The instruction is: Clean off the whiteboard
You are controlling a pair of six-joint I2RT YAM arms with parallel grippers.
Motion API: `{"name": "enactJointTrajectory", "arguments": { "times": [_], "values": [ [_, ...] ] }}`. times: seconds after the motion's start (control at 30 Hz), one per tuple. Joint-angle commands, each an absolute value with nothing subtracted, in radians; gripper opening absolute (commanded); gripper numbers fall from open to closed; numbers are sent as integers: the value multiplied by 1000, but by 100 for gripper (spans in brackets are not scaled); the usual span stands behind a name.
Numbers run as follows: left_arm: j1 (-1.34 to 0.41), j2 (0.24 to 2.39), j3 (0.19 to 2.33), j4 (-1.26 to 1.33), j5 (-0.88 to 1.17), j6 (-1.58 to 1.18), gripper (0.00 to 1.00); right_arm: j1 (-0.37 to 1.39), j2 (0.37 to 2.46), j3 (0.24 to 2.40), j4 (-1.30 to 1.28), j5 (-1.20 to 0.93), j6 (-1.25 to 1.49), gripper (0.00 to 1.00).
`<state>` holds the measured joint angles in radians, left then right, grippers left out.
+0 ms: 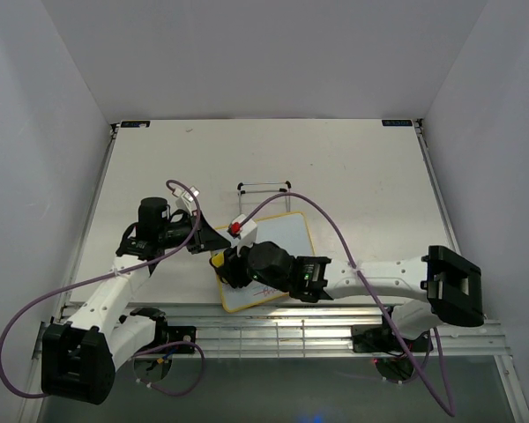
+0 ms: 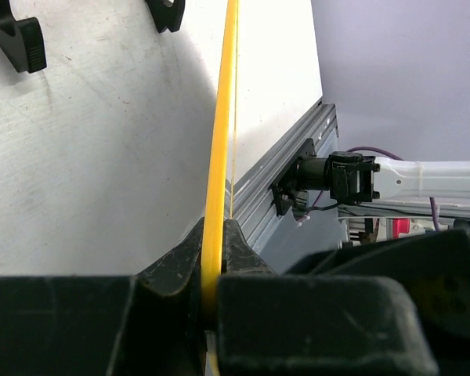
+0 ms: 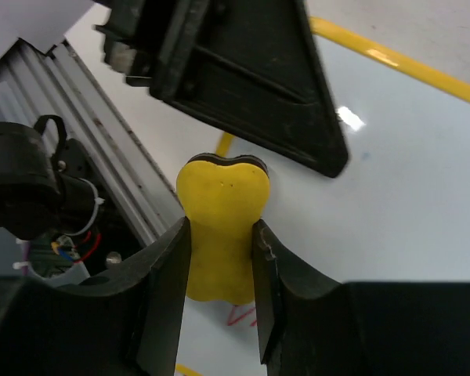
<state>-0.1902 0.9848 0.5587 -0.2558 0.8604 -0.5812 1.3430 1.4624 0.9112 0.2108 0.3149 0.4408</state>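
Right up close, low in the right wrist view: the right gripper (image 3: 219,239), squeezed tight on a small yellow eraser (image 3: 222,207). Looks to be touching the whiteboard (image 3: 407,172), near its yellow edge. A bit of red scribble (image 3: 239,316) at the very bottom of that view (so not clean yet).

Bottom middle of the left wrist view: the left gripper (image 2: 211,266), pinched shut on the board's thin yellow rim (image 2: 222,141).

From the top, held up over the bench (image 1: 353,167), a little below the middle of the frame. Not lying flat.

Looks thin, stiff and light, with a slick face. Likely to slide when rubbed. Best held by the rim, off the white part.
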Motion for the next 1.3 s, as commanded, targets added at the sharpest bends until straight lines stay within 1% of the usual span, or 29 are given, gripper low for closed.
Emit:
{"name": "enactJointTrajectory", "arguments": {
  "times": [0.0, 0.17, 0.27, 0.3, 0.37, 0.4, 0.57, 0.67, 0.73, 0.83, 0.93, 0.97, 1.1, 1.17, 1.27],
  "values": [
    [-212, 988, 594, -241, 833, -517, 0, 1382, 1514, 914, 189, 397, 531, 14],
    [-215, 996, 595, -244, 831, -515, 0, 1359, 1441, 738, 157, 482, 569, 14],
    [-215, 989, 595, -247, 830, -515, 0, 1289, 1352, 626, 141, 491, 610, 15],
    [-213, 988, 595, -245, 831, -515, 0, 1245, 1326, 550, 137, 494, 621, 15],
    [-216, 986, 595, -247, 831, -515, 0, 1194, 1249, 484, 112, 512, 630, 15],
    [-215, 986, 595, -245, 833, -515, 0, 1142, 1208, 429, 101, 512, 634, 15],
    [-218, 988, 595, -245, 844, -512, 0, 1046, 1126, 356, 48, 542, 601, 14],
    [-221, 991, 594, -245, 848, -512, 0, 1040, 1115, 397, 67, 482, 562, 14],
    [-222, 997, 595, -245, 851, -511, 0, 1055, 1134, 441, 101, 405, 551, 14],
    [-227, 1008, 594, -245, 853, -511, 0, 1139, 1173, 488, 196, 373, 543, 14],
    [-229, 1014, 594, -245, 853, -512, 0, 1251, 1250, 587, 252, 394, 525, 14],
    [-230, 1017, 594, -245, 853, -512, 0, 1281, 1276, 651, 255, 403, 520, 14],
    [-232, 1028, 595, -244, 851, -512, 0, 1411, 1438, 811, 265, 437, 491, 13],
    [-233, 1029, 594, -245, 850, -512, 0, 1443, 1485, 885, 259, 454, 489, 13],
    [-235, 1031, 595, -245, 853, -514, 0, 1448, 1540, 920, 239, 474, 500, 13]
  ]
}}
